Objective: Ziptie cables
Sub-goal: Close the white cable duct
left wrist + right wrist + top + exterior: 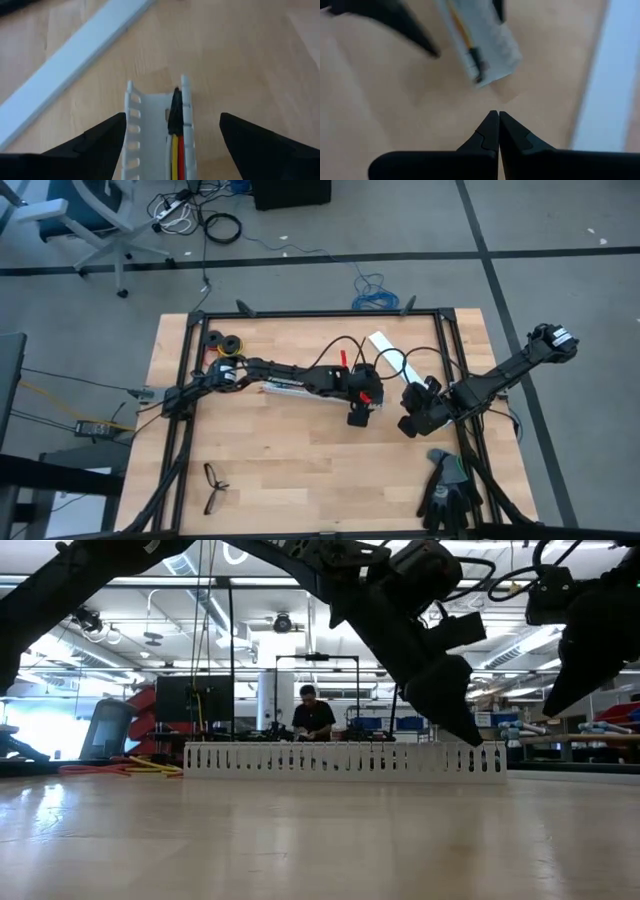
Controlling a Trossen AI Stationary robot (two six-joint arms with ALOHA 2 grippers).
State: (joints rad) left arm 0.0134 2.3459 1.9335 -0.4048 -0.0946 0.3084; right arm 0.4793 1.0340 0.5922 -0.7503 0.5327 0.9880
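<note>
The white slotted channel (159,131) lay on the pale wooden table (300,470) as an open trough — two thin toothed plastic walls, a flat floor. In it ran the cables (177,150): a yellow and a red wire side by side against one wall, capped by a black end piece just short of the channel's open end. Their long axis followed the channel's, which in the high view ran roughly left–right along the table's middle, under the left arm. In the low view the channel (345,758) stood as a long comb-like strip, and red and yellow strands (120,768) trailed onto the table past its left end.

Left gripper (171,131) hung over the channel's end, its dark wedge-shaped fingers (95,145) spread wide to either side of the walls, touching neither and holding nothing.

Right gripper (498,117) hovered just beyond that same end, its pointed fingertips pressed together with nothing between them. A flat white strip (65,75), smooth and unslotted, lay slantwise beside the channel.

Black eyeglasses (213,486) lay near the front left of the table, dark gloves (447,488) at the front right.
</note>
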